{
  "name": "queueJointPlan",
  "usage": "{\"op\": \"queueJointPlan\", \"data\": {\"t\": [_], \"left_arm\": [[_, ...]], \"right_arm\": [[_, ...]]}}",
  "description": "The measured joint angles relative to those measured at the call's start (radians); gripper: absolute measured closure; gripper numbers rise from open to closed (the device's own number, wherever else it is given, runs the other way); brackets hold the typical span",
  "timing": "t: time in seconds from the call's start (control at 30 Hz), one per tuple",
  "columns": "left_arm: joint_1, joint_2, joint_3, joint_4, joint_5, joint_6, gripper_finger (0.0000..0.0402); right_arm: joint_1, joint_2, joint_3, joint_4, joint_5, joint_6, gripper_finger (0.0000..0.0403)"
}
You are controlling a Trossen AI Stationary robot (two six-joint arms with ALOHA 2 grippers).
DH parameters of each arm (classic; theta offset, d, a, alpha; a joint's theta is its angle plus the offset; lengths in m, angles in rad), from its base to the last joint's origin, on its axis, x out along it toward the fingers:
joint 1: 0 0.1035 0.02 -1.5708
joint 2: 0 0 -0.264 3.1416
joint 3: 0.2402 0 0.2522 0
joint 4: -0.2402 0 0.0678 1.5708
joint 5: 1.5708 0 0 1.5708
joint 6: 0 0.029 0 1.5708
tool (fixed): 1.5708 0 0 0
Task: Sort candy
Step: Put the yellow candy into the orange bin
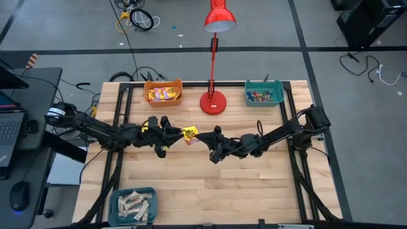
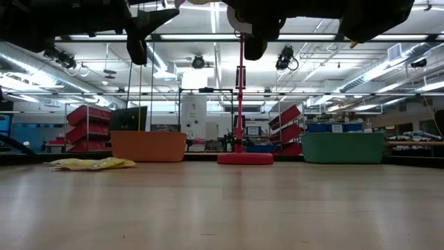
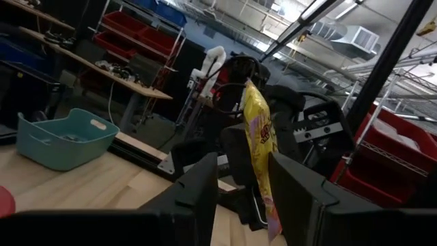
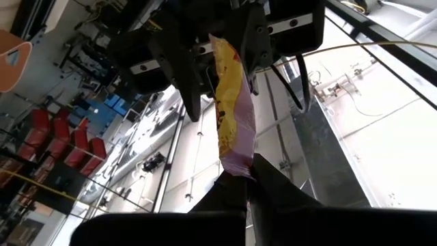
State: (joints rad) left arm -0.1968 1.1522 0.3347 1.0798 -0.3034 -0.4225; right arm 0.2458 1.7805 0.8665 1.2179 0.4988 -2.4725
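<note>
A yellow candy packet [image 1: 189, 133] with dark print hangs in the air over the table's middle, between my two grippers. My right gripper [image 4: 244, 179] comes from the table's right and is shut on one end of it. My left gripper [image 3: 249, 195] comes from the left and is open. Its two fingers stand on either side of the packet's other end [image 4: 220, 51]; I cannot tell whether they touch it. Another yellow packet [image 2: 90, 164] lies flat on the table. My right gripper pinches the packet's pale end [image 4: 239, 162] between its two shut fingers. It comes about level from the table's right side. The packet is lifted clear of the table and reaches from those fingers toward my left gripper.
At the far edge stand an orange bin [image 1: 163, 92] with yellow packets, a red desk lamp [image 1: 213, 100] and a teal bin [image 1: 264, 93] with small coloured pieces. A second teal bin [image 1: 133, 205] with pale bars stands at the near left.
</note>
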Motion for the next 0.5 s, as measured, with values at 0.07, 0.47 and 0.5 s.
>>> {"op": "queueJointPlan", "data": {"t": [0.07,0.47,0.5], "left_arm": [[0.005,0.0,0.0,0.001,0.005,0.0,0.0269],[0.007,0.0,0.0,-0.001,0.006,-0.022,0.0268],[0.008,0.0,0.0,-0.002,-0.001,-0.023,0.0268]], "right_arm": [[-0.006,0.0,0.0,-0.001,0.0,0.001,0.0403],[-0.022,0.0,0.0,-0.002,-0.003,0.004,0.0403],[-0.023,0.0,0.0,-0.002,-0.003,0.004,0.0403]]}}
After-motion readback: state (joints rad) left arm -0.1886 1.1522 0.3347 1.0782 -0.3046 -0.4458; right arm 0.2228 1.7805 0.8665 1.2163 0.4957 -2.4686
